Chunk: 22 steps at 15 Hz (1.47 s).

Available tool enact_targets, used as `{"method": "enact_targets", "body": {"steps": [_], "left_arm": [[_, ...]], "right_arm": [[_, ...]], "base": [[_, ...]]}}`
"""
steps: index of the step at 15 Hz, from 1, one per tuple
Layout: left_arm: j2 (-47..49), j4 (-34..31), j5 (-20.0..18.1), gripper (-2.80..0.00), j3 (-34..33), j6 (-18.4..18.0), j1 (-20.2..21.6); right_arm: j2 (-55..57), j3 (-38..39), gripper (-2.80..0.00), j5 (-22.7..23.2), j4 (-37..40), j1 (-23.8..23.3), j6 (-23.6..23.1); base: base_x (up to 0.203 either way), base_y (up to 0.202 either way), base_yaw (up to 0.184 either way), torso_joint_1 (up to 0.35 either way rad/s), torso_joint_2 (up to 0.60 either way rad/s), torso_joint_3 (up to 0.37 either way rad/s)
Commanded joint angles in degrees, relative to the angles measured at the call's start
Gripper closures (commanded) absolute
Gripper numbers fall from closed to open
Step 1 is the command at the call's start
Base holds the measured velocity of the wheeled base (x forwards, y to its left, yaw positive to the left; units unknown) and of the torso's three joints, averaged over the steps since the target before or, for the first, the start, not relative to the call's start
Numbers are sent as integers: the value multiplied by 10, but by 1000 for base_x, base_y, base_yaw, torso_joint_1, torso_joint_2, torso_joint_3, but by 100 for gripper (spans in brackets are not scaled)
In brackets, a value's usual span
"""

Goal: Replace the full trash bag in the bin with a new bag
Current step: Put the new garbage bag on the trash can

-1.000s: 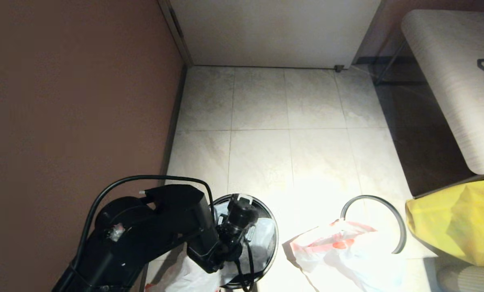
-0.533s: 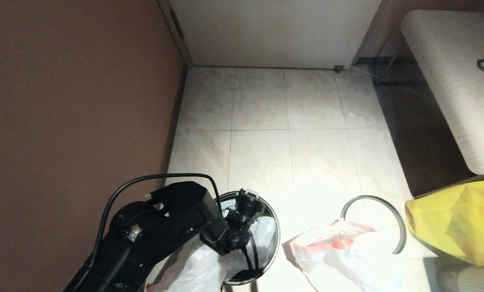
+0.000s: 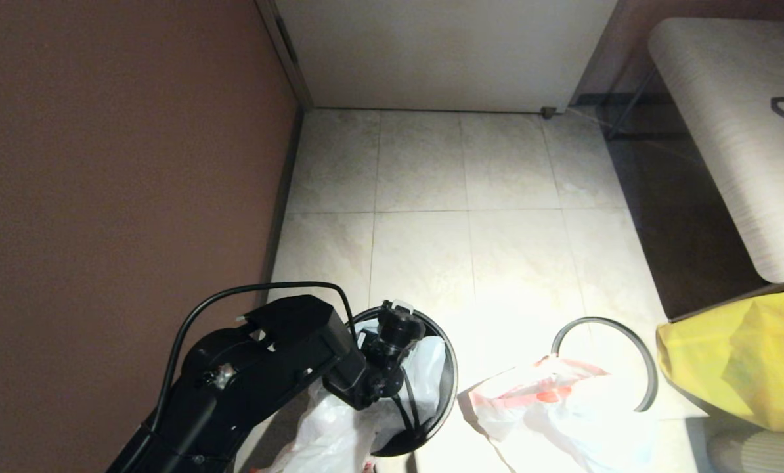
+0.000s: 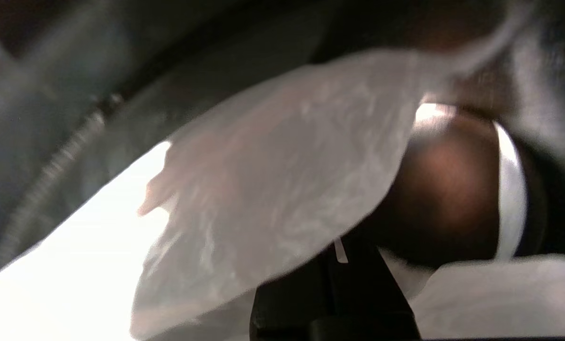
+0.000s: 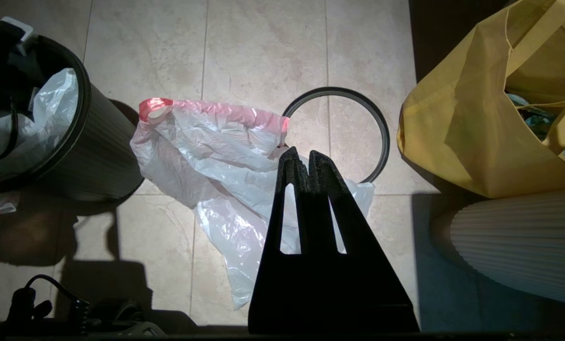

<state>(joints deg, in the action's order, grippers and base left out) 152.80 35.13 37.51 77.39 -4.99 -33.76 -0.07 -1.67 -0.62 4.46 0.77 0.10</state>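
The black bin [image 3: 451,387] stands on the tiles at the near left, also seen in the right wrist view [image 5: 93,156]. A white trash bag [image 3: 428,364] sits in it and spills over its near-left rim [image 3: 326,433]. My left gripper [image 4: 341,248] reaches down into the bin and is shut on this bag's film, which spreads in front of its camera. A second white bag with a red drawstring [image 5: 207,142] lies flat on the floor. My right gripper [image 5: 301,158] hangs above it, shut and holding nothing.
The grey hoop [image 3: 651,374] lies on the floor, partly under the flat bag, also visible in the right wrist view [image 5: 384,137]. A large yellow bag [image 3: 740,361] stands at the right beside a ribbed white object [image 5: 519,241]. The brown wall [image 3: 123,164] runs close on the left.
My left arm has shifted a little away from me over the bin. More white bag film now hangs out over the bin's near-left rim. The floor bag and hoop have not moved.
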Motion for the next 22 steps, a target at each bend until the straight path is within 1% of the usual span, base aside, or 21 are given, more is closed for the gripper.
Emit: {"method": "enact_targets", "body": {"steps": [1,4,7,8,10,12,13,16,17,19,22], "left_arm": [[-30,41,3,0,-66,-1,-11],[-58,98,3,0,-138,-2,-25],[-72,109,3,0,-160,-5,-31],[-70,108,2,0,-158,-16,-31],[-50,108,2,0,-139,-52,-27],[-40,98,4,0,-111,-89,-10],[-40,85,4,0,-105,-108,-2],[-44,45,3,0,-89,-186,19],[-44,43,3,0,-87,-200,20],[-53,46,2,0,-98,-197,9],[-100,71,-2,0,-145,-167,-22]], "right_arm": [[1,0,0,0,0,0,0],[1,0,0,0,0,0,0],[1,0,0,0,0,0,0],[1,0,0,0,0,0,0],[1,0,0,0,0,0,0],[1,0,0,0,0,0,0],[1,0,0,0,0,0,0],[1,0,0,0,0,0,0],[1,0,0,0,0,0,0],[1,0,0,0,0,0,0],[1,0,0,0,0,0,0]], "base": [[0,0,0,0,0,0],[0,0,0,0,0,0],[0,0,0,0,0,0],[0,0,0,0,0,0],[0,0,0,0,0,0],[0,0,0,0,0,0],[0,0,0,0,0,0],[0,0,0,0,0,0],[0,0,0,0,0,0],[0,0,0,0,0,0],[0,0,0,0,0,0]]}}
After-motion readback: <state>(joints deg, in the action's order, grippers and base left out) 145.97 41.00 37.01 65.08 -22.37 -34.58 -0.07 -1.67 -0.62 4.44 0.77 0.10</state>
